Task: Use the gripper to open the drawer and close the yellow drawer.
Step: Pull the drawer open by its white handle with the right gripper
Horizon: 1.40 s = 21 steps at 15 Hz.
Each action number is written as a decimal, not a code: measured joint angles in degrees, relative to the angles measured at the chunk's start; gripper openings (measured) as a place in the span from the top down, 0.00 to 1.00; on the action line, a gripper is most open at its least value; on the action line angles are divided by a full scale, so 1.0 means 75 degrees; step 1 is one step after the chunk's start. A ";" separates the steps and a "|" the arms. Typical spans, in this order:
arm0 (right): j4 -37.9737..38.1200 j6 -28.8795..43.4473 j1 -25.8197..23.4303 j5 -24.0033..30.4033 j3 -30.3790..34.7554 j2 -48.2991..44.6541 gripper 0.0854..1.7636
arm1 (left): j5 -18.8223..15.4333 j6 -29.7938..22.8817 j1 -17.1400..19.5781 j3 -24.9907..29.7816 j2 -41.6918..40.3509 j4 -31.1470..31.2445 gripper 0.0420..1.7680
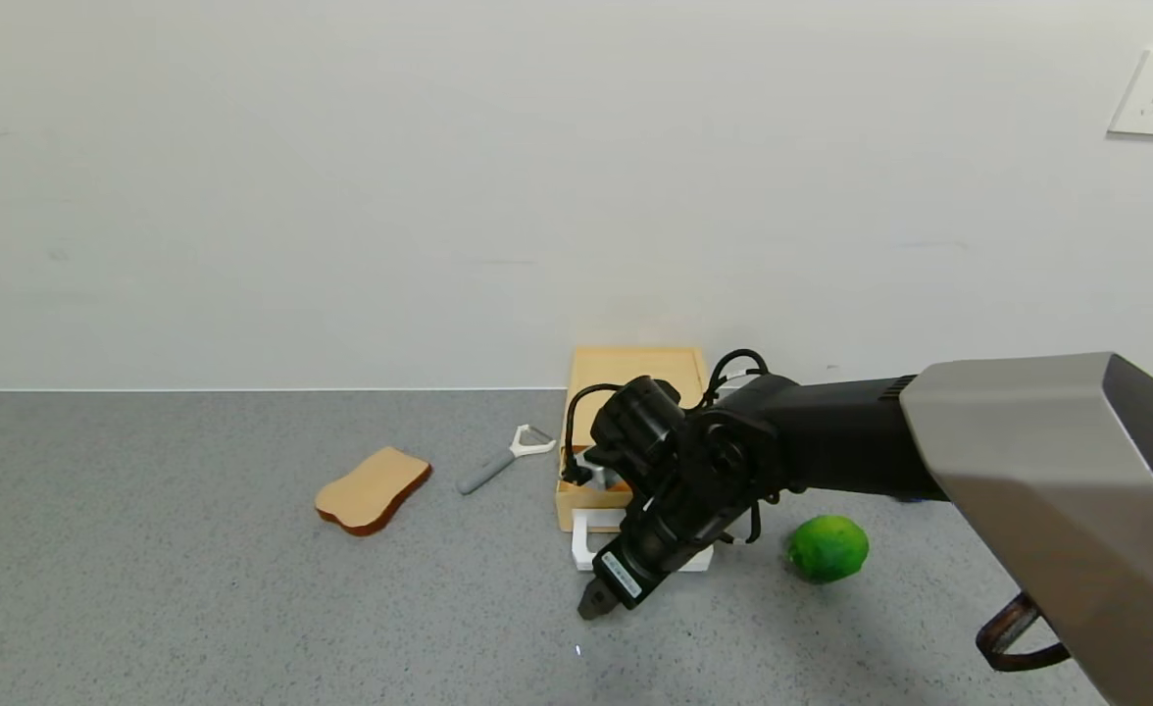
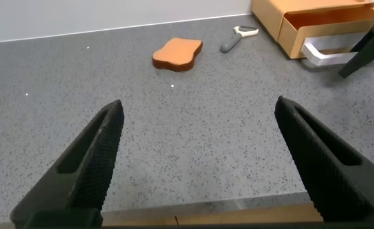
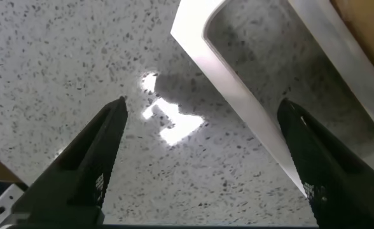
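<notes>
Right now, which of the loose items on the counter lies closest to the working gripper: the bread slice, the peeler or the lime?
The lime, just beside the right gripper near the drawer; the peeler and bread slice lie farther away beyond the drawer.

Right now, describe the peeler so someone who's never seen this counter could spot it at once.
Start at the pale yellow drawer case standing against the white wall. Just to its left on the grey speckled counter lies the peeler, between the case and the bread slice. It alone is slim, with a grey handle and a white Y-shaped head.
</notes>
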 joint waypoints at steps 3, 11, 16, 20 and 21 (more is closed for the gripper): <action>0.0020 0.0257 0.0107 0.0003 0.0180 -0.0124 0.03 | 0.0000 -0.0003 0.0000 0.0000 0.0000 -0.0007 0.03; -0.0050 0.0663 0.0427 -0.0029 0.1136 -0.0580 0.03 | 0.0000 -0.0003 0.0000 0.0000 0.0000 0.0003 0.03; -0.0013 0.1057 0.0608 -0.0005 0.1291 -0.0705 0.03 | 0.0000 0.0000 0.0000 0.0000 0.0000 0.0003 0.03; -0.0036 0.1196 0.0710 -0.0002 0.1463 -0.0826 0.03 | 0.0000 0.0000 0.0000 0.0000 0.0000 0.0003 0.03; -0.0039 0.1214 0.0743 -0.0015 0.1539 -0.0870 0.03 | 0.0000 -0.0003 0.0003 0.0000 0.0000 0.0003 0.03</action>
